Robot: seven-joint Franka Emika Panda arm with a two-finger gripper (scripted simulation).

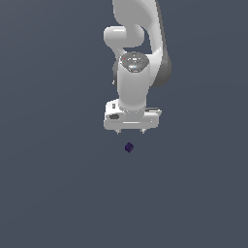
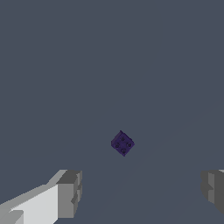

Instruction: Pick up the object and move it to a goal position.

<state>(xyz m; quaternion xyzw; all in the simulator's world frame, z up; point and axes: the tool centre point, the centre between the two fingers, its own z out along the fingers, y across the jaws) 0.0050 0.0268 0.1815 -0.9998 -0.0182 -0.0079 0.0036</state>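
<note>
A tiny dark purple-blue cube (image 1: 129,147) lies on the flat grey surface, turned at an angle. It also shows in the wrist view (image 2: 122,143). My white gripper (image 1: 130,131) hangs just beyond the cube in the exterior view, with only the tips of its two fingers showing below the hand. In the wrist view the gripper (image 2: 142,192) is open and empty, its two grey fingertips (image 2: 70,192) wide apart, and the cube sits ahead of the gap between them, apart from both.
The plain grey surface (image 1: 58,184) spreads all around with no other objects in view. The white arm (image 1: 138,43) rises behind the gripper toward the top of the exterior view.
</note>
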